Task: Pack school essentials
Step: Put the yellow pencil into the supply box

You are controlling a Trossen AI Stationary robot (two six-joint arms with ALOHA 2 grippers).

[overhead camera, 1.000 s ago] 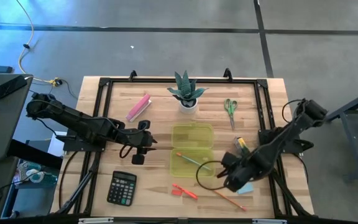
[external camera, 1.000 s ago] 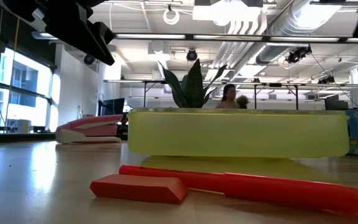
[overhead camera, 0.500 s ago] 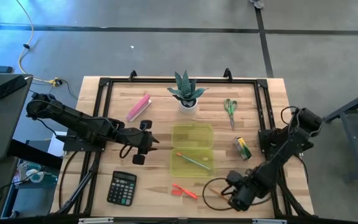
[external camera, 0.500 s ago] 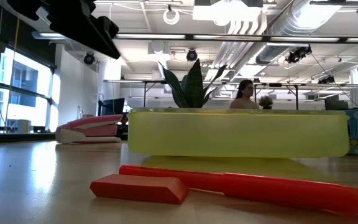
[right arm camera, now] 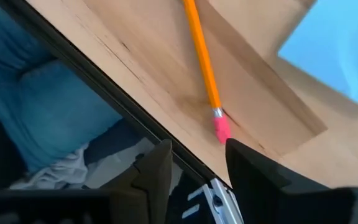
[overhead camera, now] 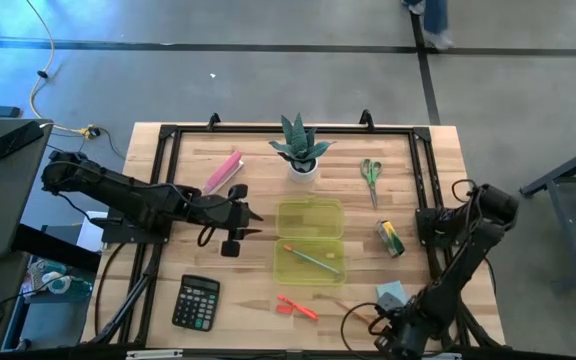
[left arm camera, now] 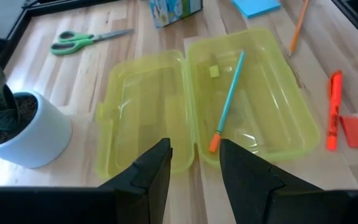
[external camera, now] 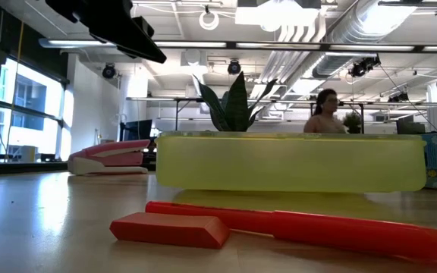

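The open yellow case (overhead camera: 310,240) lies mid-table with the green pencil (overhead camera: 313,257) inside it. My left gripper (overhead camera: 240,226) hovers open just left of the case (left arm camera: 210,118). My right gripper (overhead camera: 396,336) is open at the table's near edge, its fingers above the orange pencil's eraser end (right arm camera: 221,127). The light-blue note pad (overhead camera: 391,294) and the red pen (overhead camera: 298,307) lie flat near the front. The green/yellow block (overhead camera: 390,238) sits right of the case. The scissors (overhead camera: 371,175) lie farther back.
A potted plant (overhead camera: 301,150) stands behind the case. The pink bar (overhead camera: 223,172) lies at far left and the black calculator (overhead camera: 196,302) at near left. A red eraser (external camera: 169,227) lies by the pen (external camera: 302,224). A black frame (overhead camera: 423,200) borders the table.
My right gripper has drawn back from over the note pad toward the table's near edge, leaving the pad uncovered. My left gripper has shifted a little to the right, toward the case. A person in the room behind has walked to the right.
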